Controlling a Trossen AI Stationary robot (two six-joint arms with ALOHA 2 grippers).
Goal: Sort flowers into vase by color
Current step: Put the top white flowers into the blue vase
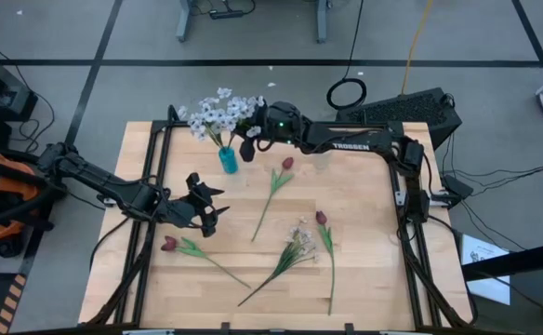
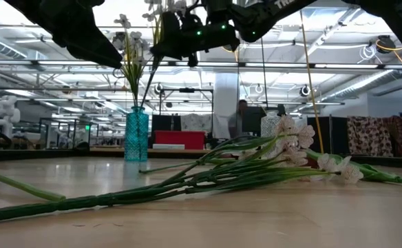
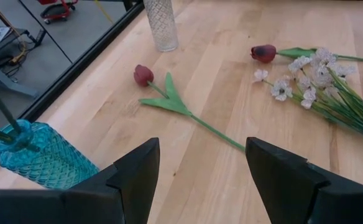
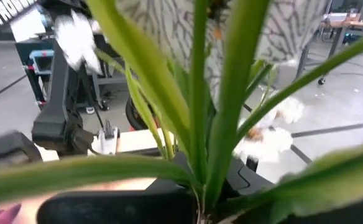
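Stems of the white spray (image 1: 218,115) stand near-vertical over the blue vase (image 1: 228,160), pinched in the closed right gripper (image 1: 250,141) just beside its mouth.

high: straight down over table (image 1: 364,279) | low: table-top level, facing blue vase (image 2: 137,134) (also in high and left wrist) | left wrist: angled down near vase | right wrist: pressed against stems (image 4: 231,93)

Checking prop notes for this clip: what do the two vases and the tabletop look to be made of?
Blue vase: translucent teal with a diamond-cut pattern, likely glass, possibly plastic. Clear vase: see-through with the same faceted texture, likely glass. Tabletop: pale wood strips with visible grain, satin finish.
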